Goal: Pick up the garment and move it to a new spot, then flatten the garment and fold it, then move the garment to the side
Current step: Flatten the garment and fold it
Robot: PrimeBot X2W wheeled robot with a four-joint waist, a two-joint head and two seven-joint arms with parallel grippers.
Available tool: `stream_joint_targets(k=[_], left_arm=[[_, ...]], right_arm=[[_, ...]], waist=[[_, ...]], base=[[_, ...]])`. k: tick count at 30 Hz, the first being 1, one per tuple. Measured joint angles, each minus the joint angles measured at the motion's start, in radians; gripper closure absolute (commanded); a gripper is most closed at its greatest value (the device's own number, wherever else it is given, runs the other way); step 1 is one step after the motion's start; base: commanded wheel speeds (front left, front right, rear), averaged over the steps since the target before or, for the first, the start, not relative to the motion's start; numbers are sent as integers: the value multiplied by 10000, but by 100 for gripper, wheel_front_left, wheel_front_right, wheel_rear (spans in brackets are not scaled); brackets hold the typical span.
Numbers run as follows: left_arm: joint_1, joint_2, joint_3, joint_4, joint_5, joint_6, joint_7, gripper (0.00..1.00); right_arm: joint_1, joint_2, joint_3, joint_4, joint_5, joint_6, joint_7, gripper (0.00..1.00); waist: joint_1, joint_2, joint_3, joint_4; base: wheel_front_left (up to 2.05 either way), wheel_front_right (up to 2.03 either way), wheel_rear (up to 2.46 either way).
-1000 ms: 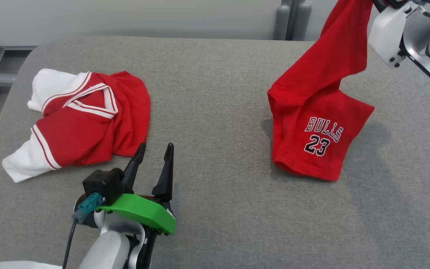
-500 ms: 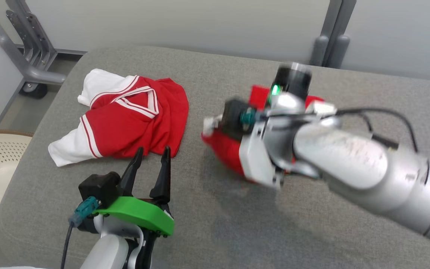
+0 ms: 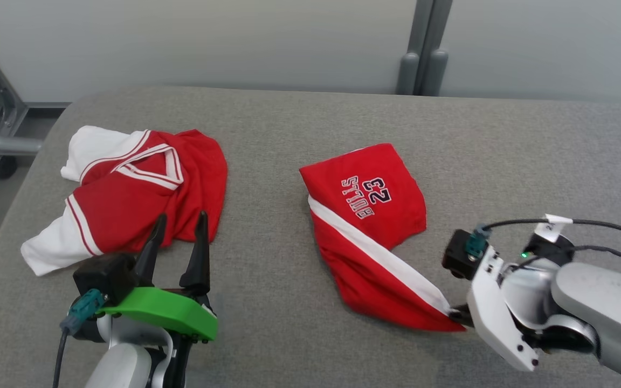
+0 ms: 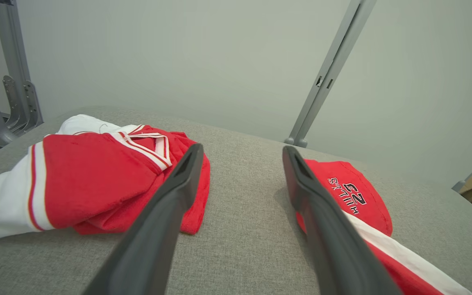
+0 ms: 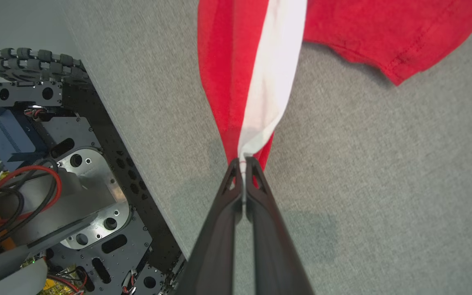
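The garment (image 3: 375, 231) is a pair of red shorts with a white side stripe and a "BULLS 23" print. It lies crumpled on the grey table (image 3: 289, 108), right of centre, with the print upside down to me. My right gripper (image 3: 459, 315) is shut on its near corner, low over the table; in the right wrist view the garment (image 5: 219, 61) runs up from the pinched tips of the right gripper (image 5: 243, 162). My left gripper (image 3: 180, 218) stands open and empty at the near left. In the left wrist view the garment (image 4: 342, 188) lies just right of the left gripper (image 4: 242, 148).
A second red and white jersey (image 3: 127, 194) lies bunched at the table's left, just beyond my left fingertips, and in the left wrist view the jersey (image 4: 96, 172) too. A grey post (image 3: 421, 48) stands behind the table. The robot base (image 5: 76, 184) sits beside the table's near edge.
The head camera has shifted. My right gripper came down from high at the far right to low at the near right, laying the garment on the table. The left gripper stays open.
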Motion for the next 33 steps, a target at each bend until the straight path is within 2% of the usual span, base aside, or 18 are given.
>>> stream_joint_targets(k=[3, 9, 11, 13, 16, 18, 19, 24, 30, 31, 32, 33], left_arm=[[-9, 31, -119, -140, 52, 0, 130, 0], [-53, 61, -357, -368, 171, 0, 476, 0], [-138, 58, -518, -428, 236, 0, 589, 0], [-262, 67, -652, -412, 268, 0, 817, 0], [-246, 102, -1151, -186, 291, -132, 1411, 0], [-200, 111, -1751, 86, 196, -454, 2013, 0], [-103, 113, -2431, 313, 125, -823, 2686, 0], [-123, -21, -2736, 309, -297, -1185, 3235, 0], [-383, -92, -2667, 186, -397, -1317, 3436, 0], [-461, -90, -2623, 188, -393, -1317, 3438, 20], [-545, -92, -2575, 196, -393, -1317, 3436, 92], [-616, -100, -2495, 209, -393, -1317, 3436, 100]], right_arm=[[729, -878, 2, -115, 213, -88, 349, 100], [1406, -1856, -355, -451, 520, -1118, -48, 100], [1524, -2263, -717, -330, 420, -1461, -583, 100], [1492, -2711, -1162, 50, -255, -1837, -1398, 100], [1509, -2479, -1499, 196, -224, -2017, -2180, 100], [1563, -2056, -1643, 165, -38, -2119, -2663, 100], [1849, -1678, -1806, 113, 207, -2123, -3235, 100], [2116, -1338, -1812, 176, 286, -2121, -3753, 100], [2135, -1277, -1739, 334, 130, -2117, -4050, 100], [2135, -1210, -1735, 347, 92, -2117, -4142, 100], [2136, -1137, -1735, 355, 69, -2115, -4222, 100], [2136, -1081, -1735, 368, 67, -2113, -4280, 100]], waist=[[0, 0, -4, -372], [0, 0, 63, -1141], [0, 0, 109, -1403], [0, 0, 196, -1795], [0, 0, 296, -2191], [0, 0, 372, -2444], [0, 0, 522, -2746], [0, 0, 852, -3014], [0, 0, 1026, -3234], [0, 0, 1038, -3272], [0, 0, 1050, -3313], [0, 0, 1060, -3354]], base=[[0, 0, 0], [0, 0, 0], [0, 0, 0], [0, 0, 0], [0, 0, 0], [0, 0, 0], [0, 0, 0], [0, 0, 0], [0, 0, 0], [0, 0, 0], [0, 0, 0], [0, 0, 0]])
